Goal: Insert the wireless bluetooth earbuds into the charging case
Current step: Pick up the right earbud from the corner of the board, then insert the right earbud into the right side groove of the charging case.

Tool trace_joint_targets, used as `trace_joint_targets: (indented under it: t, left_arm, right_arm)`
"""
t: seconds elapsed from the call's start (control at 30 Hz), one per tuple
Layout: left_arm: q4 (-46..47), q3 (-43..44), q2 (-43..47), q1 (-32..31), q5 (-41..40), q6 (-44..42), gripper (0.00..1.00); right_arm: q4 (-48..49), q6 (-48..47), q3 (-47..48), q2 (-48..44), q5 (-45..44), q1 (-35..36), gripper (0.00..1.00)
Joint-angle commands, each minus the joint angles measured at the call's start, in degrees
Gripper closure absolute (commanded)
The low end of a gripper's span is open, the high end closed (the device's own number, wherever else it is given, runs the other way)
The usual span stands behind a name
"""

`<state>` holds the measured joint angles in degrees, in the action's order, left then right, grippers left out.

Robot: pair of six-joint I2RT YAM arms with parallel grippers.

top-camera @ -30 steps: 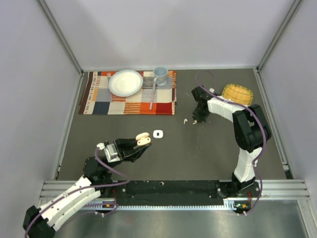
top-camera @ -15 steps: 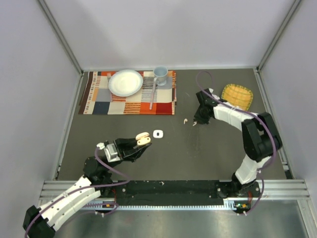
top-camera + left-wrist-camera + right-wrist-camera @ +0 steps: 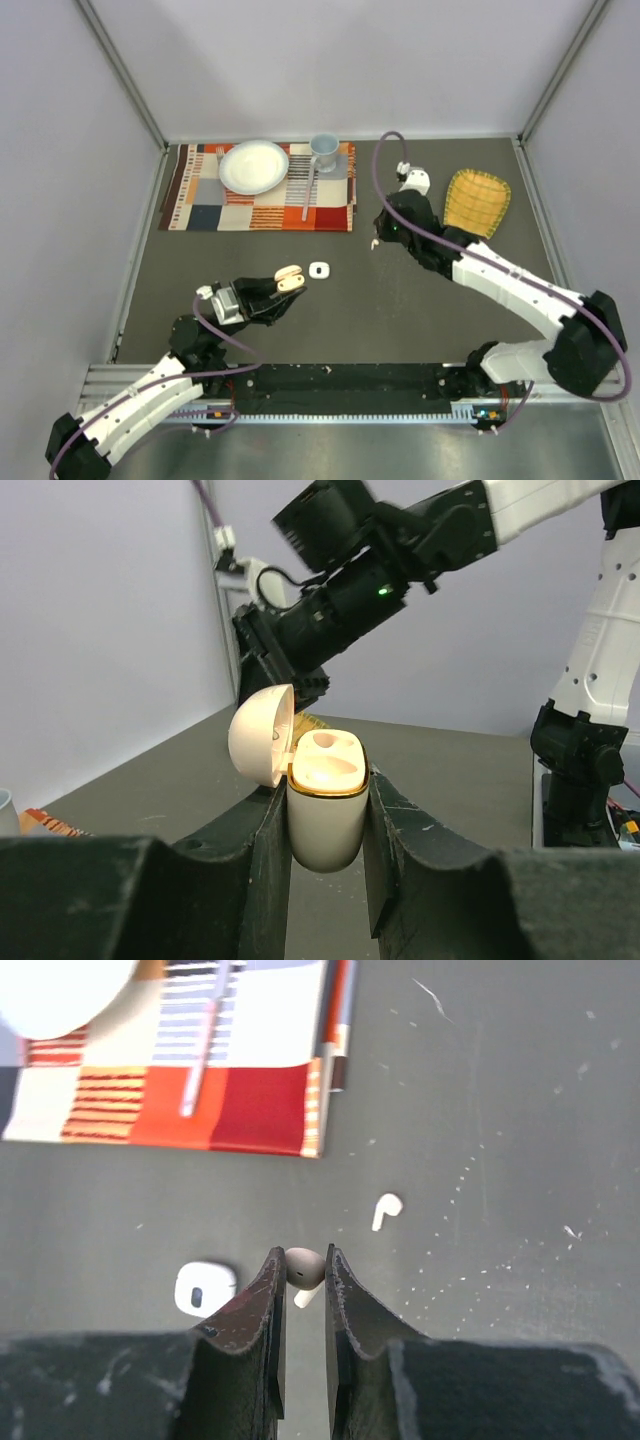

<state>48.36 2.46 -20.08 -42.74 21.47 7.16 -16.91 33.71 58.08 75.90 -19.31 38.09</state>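
Here, open charging case (image 3: 325, 815), unfilled.

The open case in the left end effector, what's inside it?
Inside the open case a cream moulded insert with a hollow well shows, and no earbud is visible there. The wells' bottoms are hidden by the rim.

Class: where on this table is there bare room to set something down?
Bare: the table between placemat, left wall and left claw; also between white case, right forearm and front rail. Crowded: mid-table, where the open case in the left claw, the white case, the loose earbud and the right claw with its held earbud cluster.
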Motion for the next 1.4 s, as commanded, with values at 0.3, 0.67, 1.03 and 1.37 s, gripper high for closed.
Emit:
trace_joint_targets:
  t: [0.3,0.67,1.03,1.37]
  left_arm:
    - [1.0,-3.2,-0.1,-0.1,-3.4,1.0,1.0]
    - [1.2,-3.2,-0.4,-0.1,-5.0,1.7,1.0]
    - [1.8,-3.5,-1.6,-0.1,-5.7,1.4,1.0]
    - [2.1,-3.6,-2.0,-0.1,-5.8,1.6,1.0]
  right_arm:
    - [20.8,-18.4,-8.3,-20.4,-10.1,15.1,1.0]
    - [29.3,-31.9,-8.4,-22.0,-11.5,27.9,1.0]
    - [38.3,-42.6,-9.6,-18.7,-5.8,36.9,1.0]
    - [42.8,-46.0,-10.3,-15.6,1.6,41.0,1.0]
